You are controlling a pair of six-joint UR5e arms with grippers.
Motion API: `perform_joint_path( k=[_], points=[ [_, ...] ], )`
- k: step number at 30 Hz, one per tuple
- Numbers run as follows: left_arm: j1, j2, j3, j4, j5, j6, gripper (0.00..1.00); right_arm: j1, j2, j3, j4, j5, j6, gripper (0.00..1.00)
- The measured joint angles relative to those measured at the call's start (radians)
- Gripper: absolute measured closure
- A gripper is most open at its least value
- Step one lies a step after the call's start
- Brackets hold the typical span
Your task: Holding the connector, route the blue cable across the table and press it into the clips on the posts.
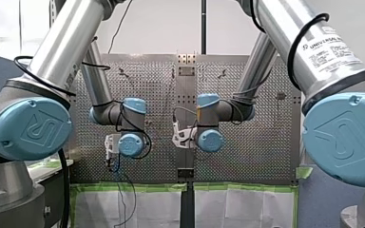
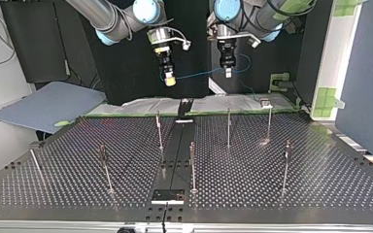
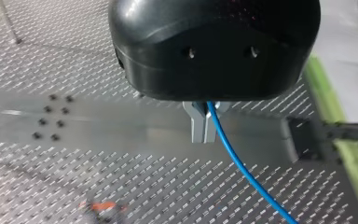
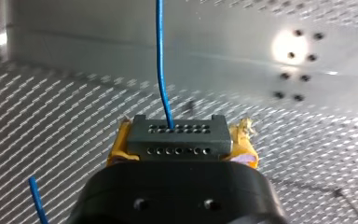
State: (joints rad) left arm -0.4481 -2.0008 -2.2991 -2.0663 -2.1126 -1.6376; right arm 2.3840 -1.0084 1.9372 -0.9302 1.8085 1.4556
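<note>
In the top view both grippers hang above the far edge of the perforated table (image 2: 320,174). My right gripper (image 2: 170,80), with yellow pads, is shut on the black connector (image 4: 177,134). The blue cable (image 4: 161,60) leaves the connector's face and runs ahead of the gripper. It spans across (image 2: 199,74) to my left gripper (image 2: 228,73). There the metal fingers (image 3: 196,128) are shut on the cable (image 3: 242,165), which trails down and away below them. Thin upright posts (image 2: 228,127) stand on the table below, none touching the cable.
Several posts (image 2: 192,165) are spread over the table, with a dark centre strip (image 2: 175,150) between the halves. Green tape (image 2: 281,80) and white sheeting lie behind the table's far edge. A grey board (image 2: 48,104) lies at the top view's left.
</note>
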Motion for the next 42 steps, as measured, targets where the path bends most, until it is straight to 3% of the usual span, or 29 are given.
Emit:
perform_joint_path(
  k=[7, 17, 30, 42],
  points=[
    [0.029, 0.054, 0.015, -0.054, -0.040, 0.009, 1.00, 0.002, -0.056, -0.056, 0.056, -0.055, 0.010, 1.00],
    [0.056, 0.141, 0.016, -0.141, -0.094, 0.005, 1.00, 0.002, -0.136, -0.119, 0.142, -0.132, 0.062, 1.00],
    [0.087, 0.249, 0.045, -0.241, -0.107, -0.045, 1.00, 0.005, -0.120, -0.159, 0.243, -0.163, 0.094, 1.00],
    [0.132, 0.352, 0.083, -0.285, -0.105, -0.053, 1.00, 0.038, -0.112, -0.244, 0.337, -0.169, 0.103, 1.00]
  ],
)
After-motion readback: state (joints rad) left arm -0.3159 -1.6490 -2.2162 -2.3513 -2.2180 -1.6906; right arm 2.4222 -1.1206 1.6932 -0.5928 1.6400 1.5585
